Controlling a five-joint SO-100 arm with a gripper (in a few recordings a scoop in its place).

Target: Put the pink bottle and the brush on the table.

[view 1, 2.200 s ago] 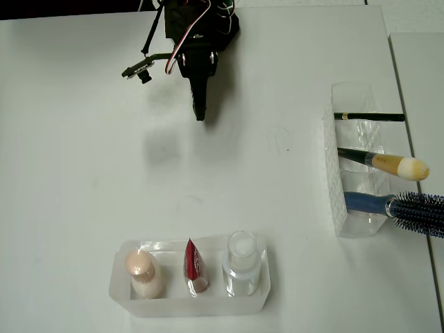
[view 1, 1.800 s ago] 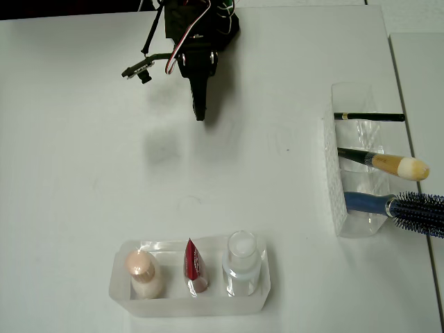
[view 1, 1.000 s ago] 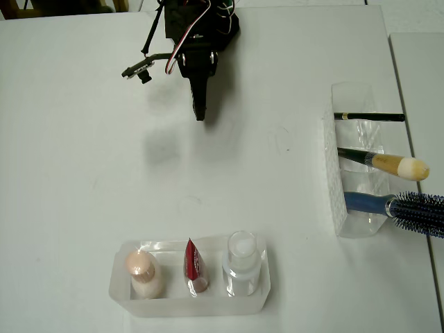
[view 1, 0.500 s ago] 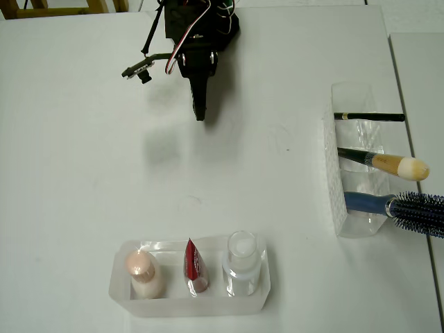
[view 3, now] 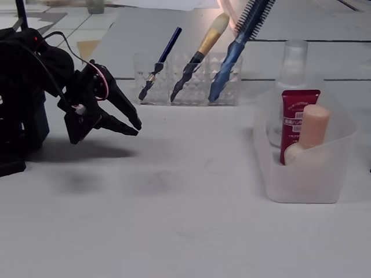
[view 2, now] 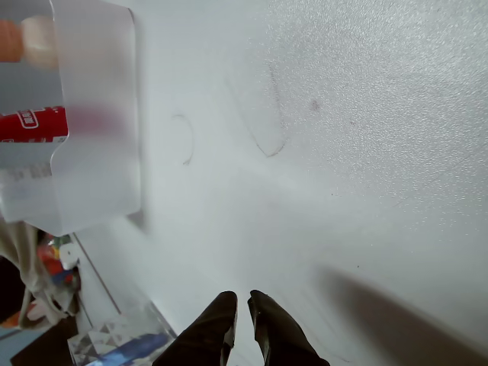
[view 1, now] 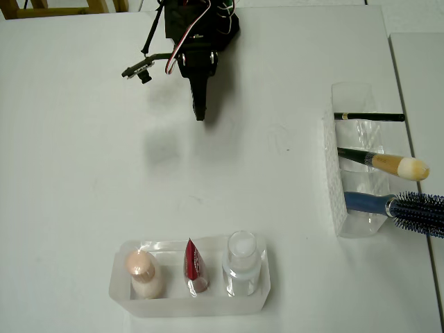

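Overhead view: no change is seen against the earlier frames; the fingers (view 1: 200, 111) have stayed parked over bare tabletop (view 1: 83, 173), so the task is judged not yet started. The fingers are nearly closed, a thin slit between the tips in the wrist view, and nothing is held. The pink bottle (view 1: 142, 272) is found well ahead of the fingertips and a little to picture-left, standing upright in a frosted bin (view 1: 119, 291), cap up, long axis vertical, beside a red tube (view 1: 194, 267) and a clear bottle (view 1: 241, 263). The brush (view 1: 388, 164) is well off to picture-right of the fingers, slotted in a clear rack (view 1: 333, 173), long axis across the picture, bristles pointing right, away from the fingers.
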